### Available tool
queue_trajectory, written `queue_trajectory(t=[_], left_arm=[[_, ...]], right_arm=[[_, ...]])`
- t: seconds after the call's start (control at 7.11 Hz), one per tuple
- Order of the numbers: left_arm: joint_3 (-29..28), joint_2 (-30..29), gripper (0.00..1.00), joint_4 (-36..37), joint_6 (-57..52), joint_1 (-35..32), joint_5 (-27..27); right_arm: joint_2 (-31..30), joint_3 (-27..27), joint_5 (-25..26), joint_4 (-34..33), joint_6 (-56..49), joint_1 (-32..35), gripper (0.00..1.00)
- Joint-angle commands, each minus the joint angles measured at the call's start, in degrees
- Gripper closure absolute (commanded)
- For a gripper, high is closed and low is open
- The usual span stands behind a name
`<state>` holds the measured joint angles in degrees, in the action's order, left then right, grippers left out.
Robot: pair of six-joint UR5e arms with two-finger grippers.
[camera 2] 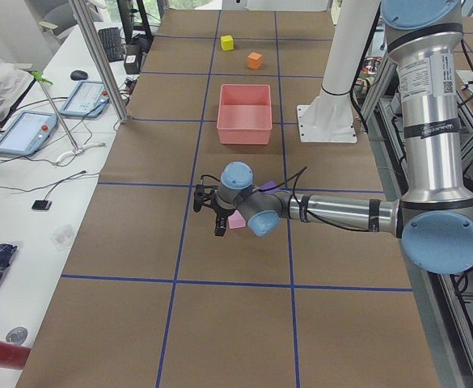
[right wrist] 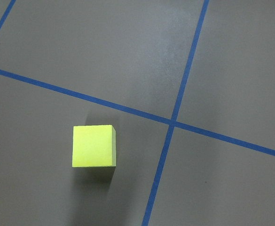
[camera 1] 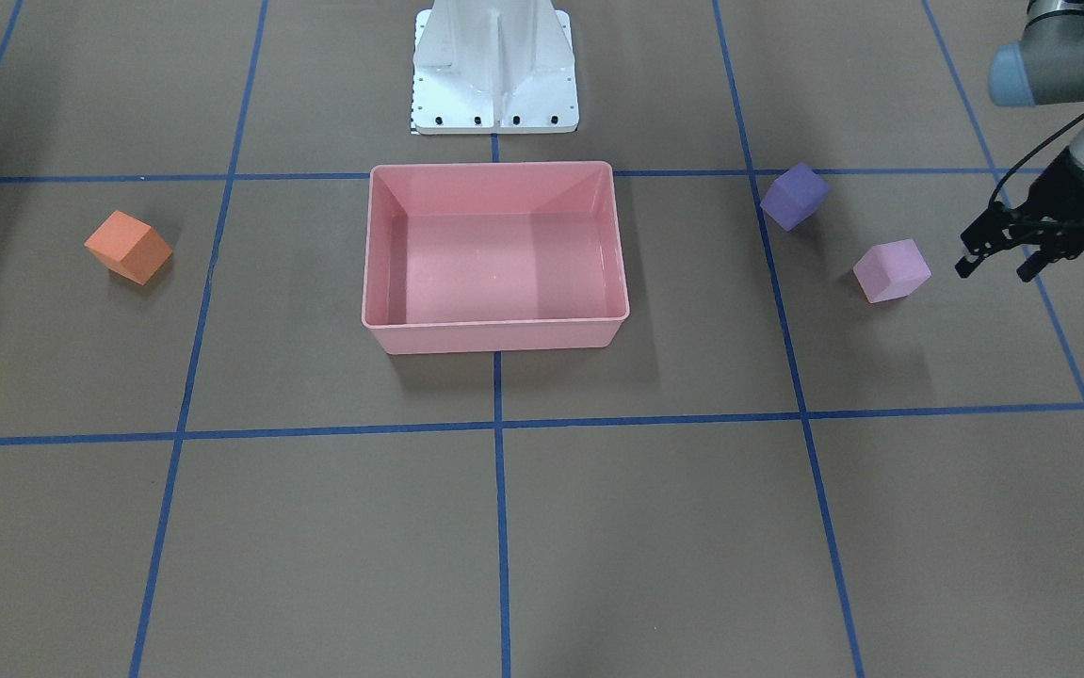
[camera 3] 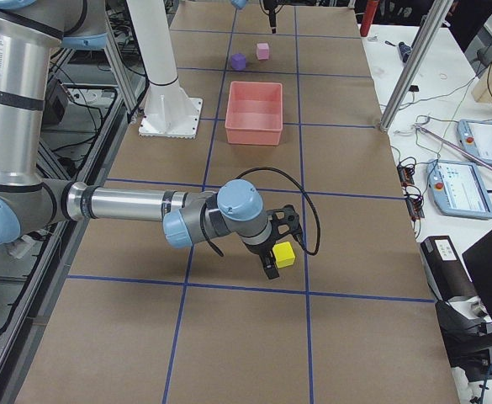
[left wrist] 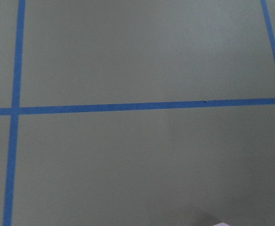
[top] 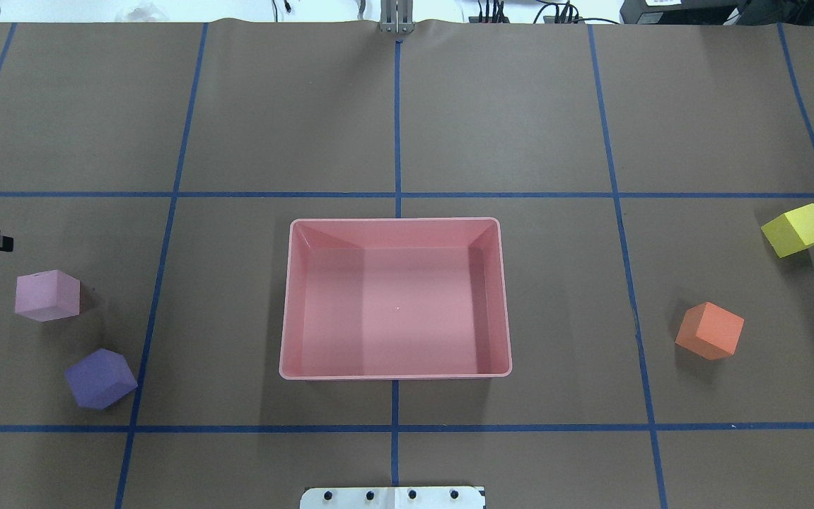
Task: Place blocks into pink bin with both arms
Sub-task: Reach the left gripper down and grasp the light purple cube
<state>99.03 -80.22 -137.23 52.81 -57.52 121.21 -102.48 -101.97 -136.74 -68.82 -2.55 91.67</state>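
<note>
The pink bin stands empty at the table's middle, also in the overhead view. The light pink block and the purple block lie on my left side. My left gripper hovers just outside the light pink block, jaws open and empty. The orange block and the yellow block lie on my right side. My right gripper hangs right beside the yellow block; it is open.
The white robot base stands just behind the bin. Blue tape lines grid the brown table. Side benches with tablets and metal posts run along the table's far edge.
</note>
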Motion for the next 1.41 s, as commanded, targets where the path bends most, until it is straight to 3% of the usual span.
queue_trajectory(t=[0.0, 0.42, 0.7, 0.84, 1.12, 1.27], left_arm=[[1.8, 0.0, 0.0, -0.8, 8.5, 8.6, -5.6], [1.8, 0.5, 0.0, -0.5, 10.8, 14.3, -10.2], [1.3, 0.5, 0.0, -0.2, 10.7, 15.3, -10.4], [1.3, 0.5, 0.09, -0.2, 10.7, 15.3, -10.9], [1.8, 1.7, 0.96, -0.3, 9.7, 15.9, -13.5], [3.3, 1.7, 1.0, -0.3, 9.7, 15.9, -13.5]], right_arm=[[0.0, 0.2, 0.1, 0.0, -0.1, 0.0, 0.0], [-0.1, 0.3, 0.1, 0.0, -0.1, 0.0, 0.0], [-0.1, 0.3, 0.1, 0.1, -0.1, 0.0, 0.0], [-0.1, 0.3, 0.1, 0.0, -0.1, 0.0, 0.0], [-0.1, 0.5, 0.1, 0.1, -0.2, 0.0, 0.0], [-0.1, 0.5, 0.1, 0.1, -0.1, 0.0, 0.0]])
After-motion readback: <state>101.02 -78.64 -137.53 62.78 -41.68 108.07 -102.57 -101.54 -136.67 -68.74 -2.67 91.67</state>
